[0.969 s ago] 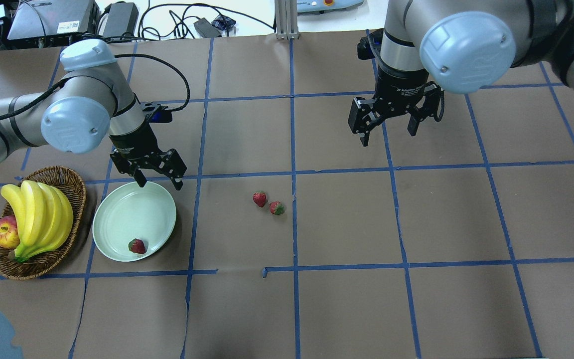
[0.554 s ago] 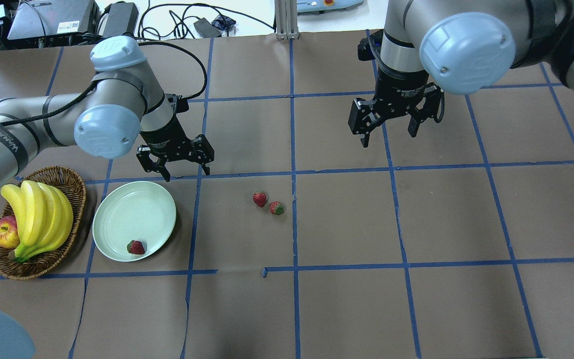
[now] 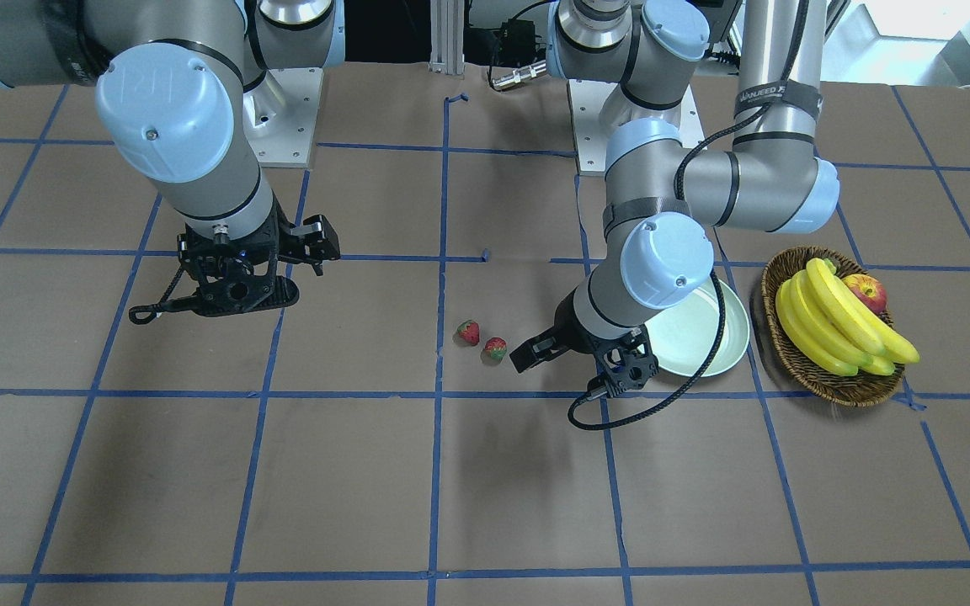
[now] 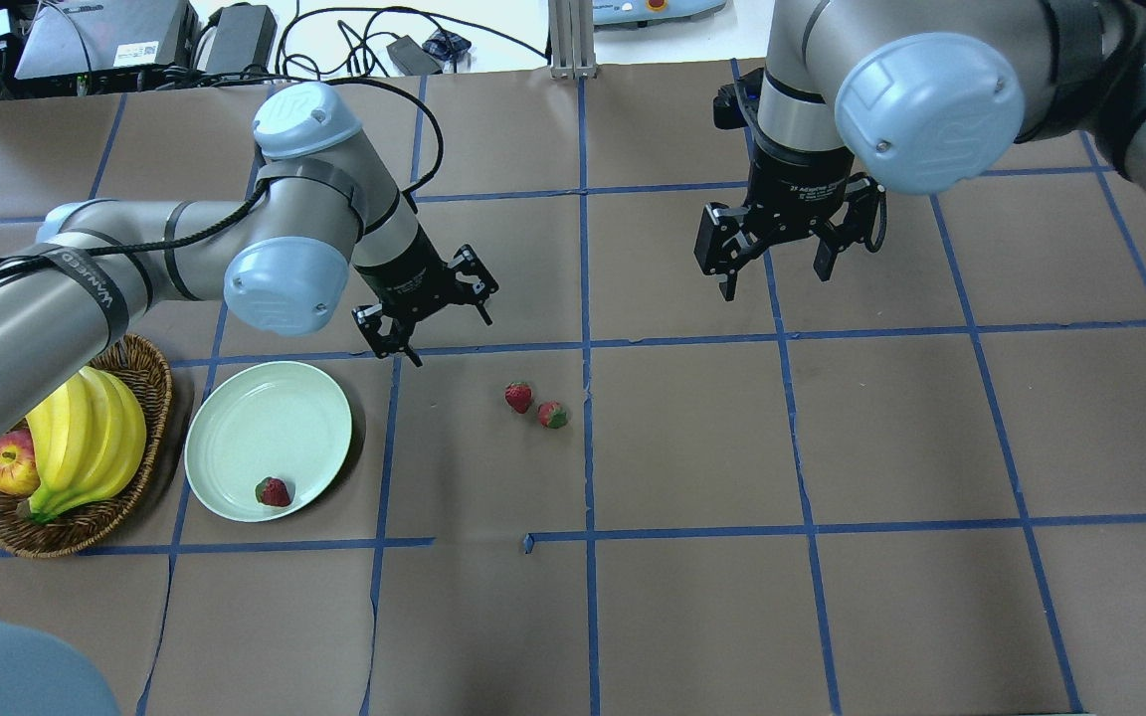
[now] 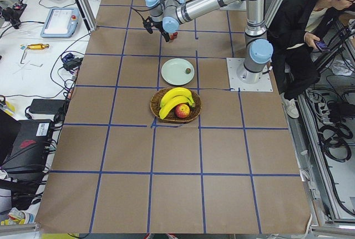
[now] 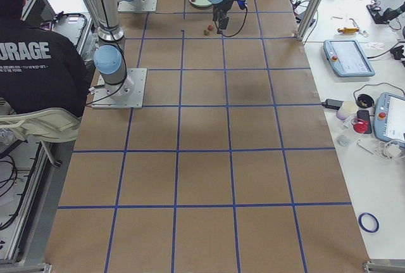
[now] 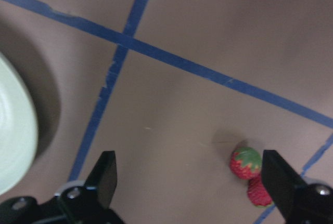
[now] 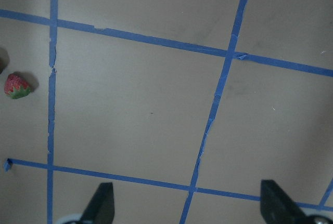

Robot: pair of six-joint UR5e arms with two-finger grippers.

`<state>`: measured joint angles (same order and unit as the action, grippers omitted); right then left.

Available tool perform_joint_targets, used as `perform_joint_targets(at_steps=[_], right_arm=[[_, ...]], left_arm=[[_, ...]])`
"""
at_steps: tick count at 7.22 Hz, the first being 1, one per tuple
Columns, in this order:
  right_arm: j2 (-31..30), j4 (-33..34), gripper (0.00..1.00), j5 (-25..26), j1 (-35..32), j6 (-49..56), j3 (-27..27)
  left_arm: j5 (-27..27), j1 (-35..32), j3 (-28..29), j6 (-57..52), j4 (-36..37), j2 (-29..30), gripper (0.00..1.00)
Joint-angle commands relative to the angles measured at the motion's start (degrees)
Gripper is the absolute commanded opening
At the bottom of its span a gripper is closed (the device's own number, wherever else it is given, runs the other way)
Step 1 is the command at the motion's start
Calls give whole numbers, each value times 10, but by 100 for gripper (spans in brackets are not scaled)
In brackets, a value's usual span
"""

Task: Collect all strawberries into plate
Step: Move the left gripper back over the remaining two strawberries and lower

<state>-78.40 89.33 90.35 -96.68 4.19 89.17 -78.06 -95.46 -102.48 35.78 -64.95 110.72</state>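
My left jaws swung from the plate (image 4: 235,418) toward two loose strawberries (image 4: 519,397), gaping empty like my right jaws. Plate holds one strawberry (image 4: 274,491); basket (image 4: 157,373), bananas (image 4: 95,438) and apple (image 4: 8,465). Strap (image 3: 775,88) reads WANJEED.

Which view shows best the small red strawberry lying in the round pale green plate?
Overhead exterior: the strawberry is unobstructed near the plate's rim. Exterior left shows it tiny; front-facing, the left arm hides it.

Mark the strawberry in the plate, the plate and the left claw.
strawberry in the plate (image 4: 274,491): overhead view, on its red body.
plate (image 4: 255,428): overhead view, on its bare middle.
left claw (image 4: 446,337): overhead view, midway between its fingertips.
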Motion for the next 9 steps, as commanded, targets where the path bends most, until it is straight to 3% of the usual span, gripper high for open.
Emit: perform_joint_targets(at_steps=[1,5,6,7,8,9], right_arm=[[0,1,100,0,0,0,5],[0,1,100,0,0,0,10],[0,1,100,0,0,0,11],[0,1,100,0,0,2,12],[0,1,100,0,-1,2,16],[0,1,100,0,0,4,20]], left_arm=[[7,-37,-1,75,7,31,100],[18,-59,-1,81,25,74,100],[19,-61,-1,80,23,79,92],[19,-61,-1,80,18,85,75],[18,-61,-1,73,17,86,29],[17,-61,2,67,17,86,0]])
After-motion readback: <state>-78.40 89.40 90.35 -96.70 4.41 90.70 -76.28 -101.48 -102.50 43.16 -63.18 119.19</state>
